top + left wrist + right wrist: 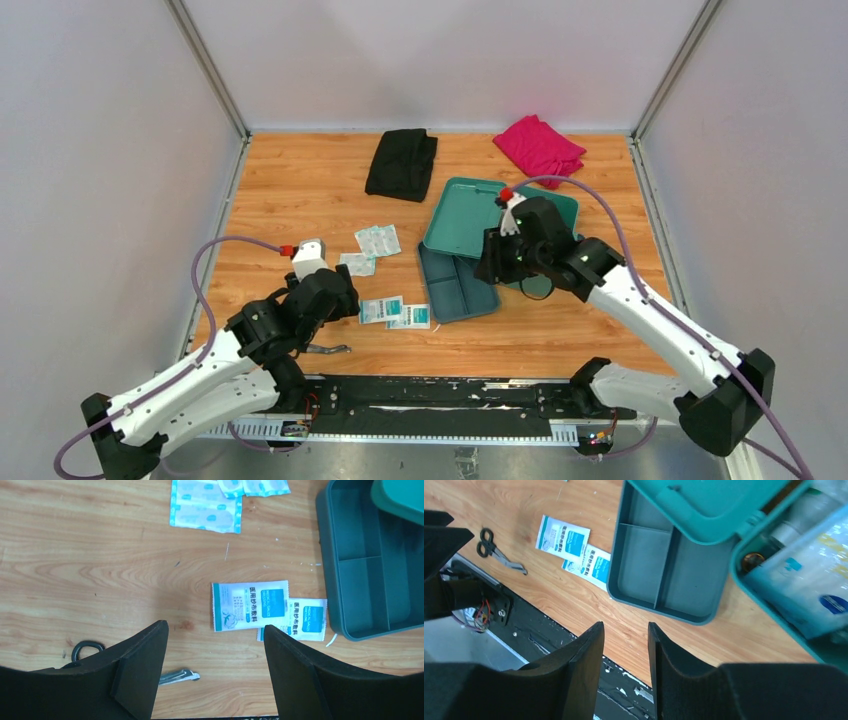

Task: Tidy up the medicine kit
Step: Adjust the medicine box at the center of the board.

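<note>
The teal medicine kit (568, 207) stands open at the right centre, its lid (463, 215) lying flat to its left. Its grey-blue three-compartment tray (460, 285) sits bare on the wood in front of the lid. In the right wrist view the kit (744, 577) holds bottles and packets. My right gripper (493, 262) hovers over the tray's far end; its jaws (624, 630) are open with nothing between them. My left gripper (215, 635) is open above bare wood, just short of two gauze packets (250, 605). Scissors (177, 676) lie by its left finger.
Several plaster packets (377, 240) lie left of the lid. A black cloth (402, 163) and a pink cloth (540, 147) rest near the back wall. The black mounting rail (430, 395) runs along the table's near edge.
</note>
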Controlling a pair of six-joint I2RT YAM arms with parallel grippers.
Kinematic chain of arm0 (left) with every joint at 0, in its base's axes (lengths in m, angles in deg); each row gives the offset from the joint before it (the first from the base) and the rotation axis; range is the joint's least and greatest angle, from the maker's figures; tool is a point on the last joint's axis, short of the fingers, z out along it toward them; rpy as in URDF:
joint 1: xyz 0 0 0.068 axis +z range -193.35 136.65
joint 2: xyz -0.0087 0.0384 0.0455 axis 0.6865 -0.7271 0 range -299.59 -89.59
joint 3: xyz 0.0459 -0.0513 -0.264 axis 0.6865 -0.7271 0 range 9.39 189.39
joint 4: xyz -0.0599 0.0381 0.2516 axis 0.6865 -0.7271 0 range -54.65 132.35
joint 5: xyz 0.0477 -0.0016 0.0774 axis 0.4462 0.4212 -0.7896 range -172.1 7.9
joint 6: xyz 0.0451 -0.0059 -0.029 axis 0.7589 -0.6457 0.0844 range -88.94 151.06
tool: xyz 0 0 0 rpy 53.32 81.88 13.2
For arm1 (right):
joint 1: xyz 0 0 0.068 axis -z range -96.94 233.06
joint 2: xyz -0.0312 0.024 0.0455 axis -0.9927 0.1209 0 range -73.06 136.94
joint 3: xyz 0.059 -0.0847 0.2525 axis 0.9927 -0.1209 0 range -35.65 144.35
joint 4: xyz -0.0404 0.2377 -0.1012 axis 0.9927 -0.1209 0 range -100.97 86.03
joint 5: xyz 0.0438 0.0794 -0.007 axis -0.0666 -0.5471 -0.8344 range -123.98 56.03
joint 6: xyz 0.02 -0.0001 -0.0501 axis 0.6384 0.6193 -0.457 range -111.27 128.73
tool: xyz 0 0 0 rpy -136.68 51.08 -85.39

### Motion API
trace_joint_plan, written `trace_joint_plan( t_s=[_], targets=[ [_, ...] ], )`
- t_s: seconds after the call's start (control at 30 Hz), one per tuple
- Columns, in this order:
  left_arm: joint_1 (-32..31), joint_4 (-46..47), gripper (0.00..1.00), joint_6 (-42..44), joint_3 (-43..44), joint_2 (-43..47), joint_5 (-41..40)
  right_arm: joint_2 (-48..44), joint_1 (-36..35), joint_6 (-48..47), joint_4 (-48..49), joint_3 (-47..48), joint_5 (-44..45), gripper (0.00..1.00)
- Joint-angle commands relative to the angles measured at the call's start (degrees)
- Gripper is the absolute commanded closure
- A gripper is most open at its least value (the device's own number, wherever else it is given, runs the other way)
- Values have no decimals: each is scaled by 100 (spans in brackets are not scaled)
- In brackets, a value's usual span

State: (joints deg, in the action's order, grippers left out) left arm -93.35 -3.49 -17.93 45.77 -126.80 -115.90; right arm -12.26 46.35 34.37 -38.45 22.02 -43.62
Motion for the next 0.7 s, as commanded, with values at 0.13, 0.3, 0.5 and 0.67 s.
trace_joint_plan(
  t_s=[0.13,0.3,0.5,0.67],
  targets=[
    [18,-163,23,-137,37,263,-56,958,-884,-348,503,82,655,62],
    [22,-636,19,823,931,20,-182,1456,-886,-565,468,193,1760,65],
    [16,-874,17,1918,1897,-392,-35,1833,-636,-659,490,461,2658,67],
    [16,-888,15,2584,2157,-673,-408,2195,-274,-655,634,634,2779,67]
  ],
)
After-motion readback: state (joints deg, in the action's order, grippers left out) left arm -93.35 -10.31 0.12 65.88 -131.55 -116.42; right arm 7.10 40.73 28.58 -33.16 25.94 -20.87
